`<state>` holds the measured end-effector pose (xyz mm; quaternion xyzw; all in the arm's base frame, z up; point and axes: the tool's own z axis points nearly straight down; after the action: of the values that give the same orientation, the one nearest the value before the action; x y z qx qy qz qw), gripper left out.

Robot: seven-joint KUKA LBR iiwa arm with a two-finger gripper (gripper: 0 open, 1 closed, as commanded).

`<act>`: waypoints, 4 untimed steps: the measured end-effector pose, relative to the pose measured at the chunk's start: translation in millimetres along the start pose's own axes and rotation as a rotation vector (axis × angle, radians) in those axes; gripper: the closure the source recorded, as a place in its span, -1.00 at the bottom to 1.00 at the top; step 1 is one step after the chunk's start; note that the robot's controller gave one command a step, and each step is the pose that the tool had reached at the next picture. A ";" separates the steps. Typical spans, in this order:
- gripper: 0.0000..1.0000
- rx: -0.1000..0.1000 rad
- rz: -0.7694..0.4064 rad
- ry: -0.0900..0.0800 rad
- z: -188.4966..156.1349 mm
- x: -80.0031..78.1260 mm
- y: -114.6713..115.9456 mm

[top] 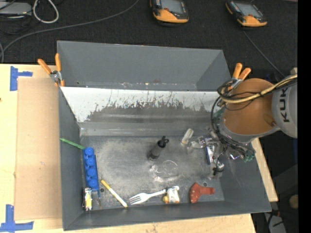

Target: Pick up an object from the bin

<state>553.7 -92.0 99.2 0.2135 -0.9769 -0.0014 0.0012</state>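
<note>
My gripper hangs low over the right side of the bin floor, below the orange cover. No loose thing shows in it. A small pale cylinder lies just to its left, near the back of the floor. A red flat piece lies in front of it by the bin's near wall. Further left a crumpled clear plastic piece rests on the floor, and a small black bottle-shaped thing lies beyond it.
A white plastic fork and a yellow-and-white lump lie along the near wall. At the left wall are a blue row of studs, a yellow stick, a green strip and a small yellow thing.
</note>
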 end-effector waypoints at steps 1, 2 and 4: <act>-1.00 -0.003 -0.311 0.001 -9.6 24.9 20.4; -1.00 0.003 -0.547 -0.002 26.0 24.3 41.7; 1.00 -0.010 -1.064 -0.002 -10.5 39.5 47.9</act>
<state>497.8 -65.0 110.0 0.6795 -0.7337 -0.0068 0.0006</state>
